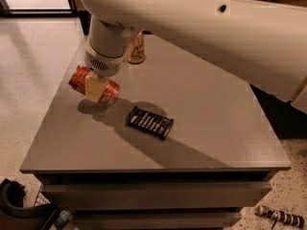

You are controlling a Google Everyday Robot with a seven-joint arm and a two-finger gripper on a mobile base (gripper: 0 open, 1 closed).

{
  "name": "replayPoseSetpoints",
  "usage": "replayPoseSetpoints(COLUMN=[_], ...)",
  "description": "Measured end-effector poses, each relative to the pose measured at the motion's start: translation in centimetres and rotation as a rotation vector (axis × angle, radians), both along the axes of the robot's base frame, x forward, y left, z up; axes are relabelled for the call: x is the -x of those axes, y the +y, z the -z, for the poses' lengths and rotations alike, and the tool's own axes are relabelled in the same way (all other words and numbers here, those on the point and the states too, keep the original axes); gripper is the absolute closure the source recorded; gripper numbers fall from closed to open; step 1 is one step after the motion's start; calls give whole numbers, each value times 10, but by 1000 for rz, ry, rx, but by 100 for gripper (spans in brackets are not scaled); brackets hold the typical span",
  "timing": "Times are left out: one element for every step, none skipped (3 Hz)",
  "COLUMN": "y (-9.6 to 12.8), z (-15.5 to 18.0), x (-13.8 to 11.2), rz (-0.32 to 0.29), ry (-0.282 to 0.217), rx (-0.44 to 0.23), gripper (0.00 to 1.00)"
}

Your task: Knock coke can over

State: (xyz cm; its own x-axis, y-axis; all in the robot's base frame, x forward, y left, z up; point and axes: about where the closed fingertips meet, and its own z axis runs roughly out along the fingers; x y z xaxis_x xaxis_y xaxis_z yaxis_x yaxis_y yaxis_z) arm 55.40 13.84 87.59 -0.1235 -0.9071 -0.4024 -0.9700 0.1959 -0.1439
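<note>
The coke can point(77, 77) is red with a silver end and lies on its side in my gripper point(95, 88), tilted down to the right. The gripper is shut on the can's middle; a tan finger point(93, 90) crosses its front. The can hangs a little above the left part of the grey table point(216, 109), with its shadow just below it. The big white arm reaches in from the upper right and hides the gripper's far side.
A gold/tan can with a dark emblem point(136, 51) stands upright at the table's back, partly behind the arm. A dark snack bar point(149, 122) lies flat right of the held can. The table's left edge is close to the gripper. Floor clutter sits below the table.
</note>
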Motion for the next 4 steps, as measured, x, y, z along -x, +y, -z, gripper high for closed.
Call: replayPoseSetpoints(y=[2,24,38,38], z=[14,38,46,44], x=[0,-12,-17,-17], rz=[7,-30,-48,-48], ry=[-11,-23,-24,-25], rx=[66,61,30,30], gripper=[100,100,100,75])
